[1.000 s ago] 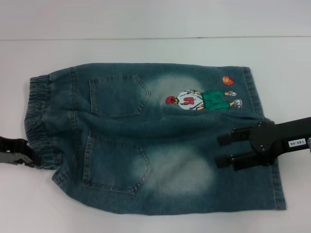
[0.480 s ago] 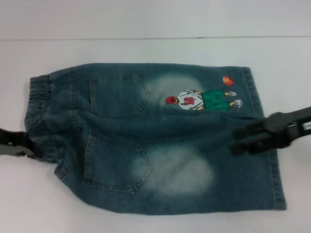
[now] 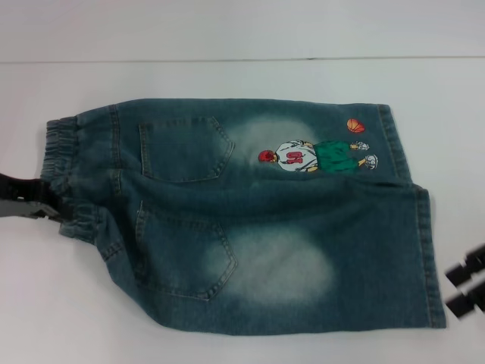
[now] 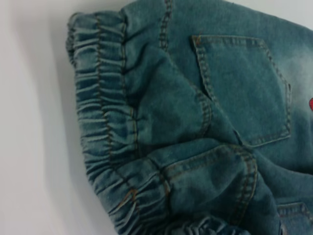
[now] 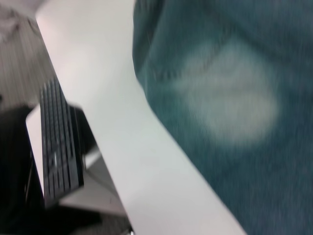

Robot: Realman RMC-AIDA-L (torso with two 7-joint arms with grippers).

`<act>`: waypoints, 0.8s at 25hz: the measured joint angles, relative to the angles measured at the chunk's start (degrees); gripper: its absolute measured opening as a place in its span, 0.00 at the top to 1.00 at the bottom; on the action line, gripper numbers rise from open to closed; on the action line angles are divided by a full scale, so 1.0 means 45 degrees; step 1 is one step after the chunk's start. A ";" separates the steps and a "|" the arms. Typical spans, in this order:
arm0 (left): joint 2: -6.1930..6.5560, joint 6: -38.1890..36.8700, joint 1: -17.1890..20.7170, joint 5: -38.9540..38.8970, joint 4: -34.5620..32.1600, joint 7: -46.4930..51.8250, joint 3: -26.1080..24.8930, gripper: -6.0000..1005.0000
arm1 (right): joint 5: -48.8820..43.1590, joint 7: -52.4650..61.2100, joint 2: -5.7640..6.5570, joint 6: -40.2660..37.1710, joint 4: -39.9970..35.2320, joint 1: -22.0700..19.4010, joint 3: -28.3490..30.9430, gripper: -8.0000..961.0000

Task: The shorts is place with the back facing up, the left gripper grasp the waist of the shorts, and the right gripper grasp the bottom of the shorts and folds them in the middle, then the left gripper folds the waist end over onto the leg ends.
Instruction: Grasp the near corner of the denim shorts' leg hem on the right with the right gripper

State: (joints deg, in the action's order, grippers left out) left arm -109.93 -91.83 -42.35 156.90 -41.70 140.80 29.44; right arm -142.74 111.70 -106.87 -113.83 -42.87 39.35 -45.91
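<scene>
The shorts (image 3: 250,220) lie back up on the white table (image 3: 227,83), pockets and basketball-player print showing. The waist (image 3: 64,171) is at the left and the bottom of the shorts, the leg ends (image 3: 428,258), at the right. At the left edge of the head view my left gripper (image 3: 42,208) is shut on the near part of the waist, which is bunched there. The left wrist view shows the wrinkled waist (image 4: 102,127) folded up against a pocket (image 4: 244,88). My right gripper (image 3: 464,290) is open, just off the near leg's hem, touching nothing.
The right wrist view shows a whitish worn patch of the shorts (image 5: 230,93), the table's front edge (image 5: 146,161) and a black keyboard (image 5: 58,142) lower down beyond it. White table lies around the shorts on all sides.
My right gripper has drawn back to the right, from above the near leg to beyond its hem. My left gripper has moved toward the far side, dragging the near waist corner with it.
</scene>
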 joint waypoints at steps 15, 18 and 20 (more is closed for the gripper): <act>-0.0028 0.0314 -0.0292 -0.0026 0.0017 0.0170 0.0000 0.94 | -0.2970 0.0092 -0.0343 0.0068 0.0432 0.0572 -0.0846 0.16; -0.0051 0.0329 -0.0296 -0.0026 0.0013 0.0173 0.0000 0.94 | -0.3465 0.0099 -0.0552 0.0171 0.0441 0.0732 -0.0850 0.16; -0.0062 0.0330 -0.0296 -0.0025 0.0010 0.0174 0.0000 0.94 | -0.3723 0.0100 -0.0706 0.0253 0.0450 0.0823 -0.0853 0.16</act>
State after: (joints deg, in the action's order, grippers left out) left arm -110.21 -90.34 -43.68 156.79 -41.65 141.59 29.44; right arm -159.49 112.15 -110.05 -112.69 -40.85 43.05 -49.75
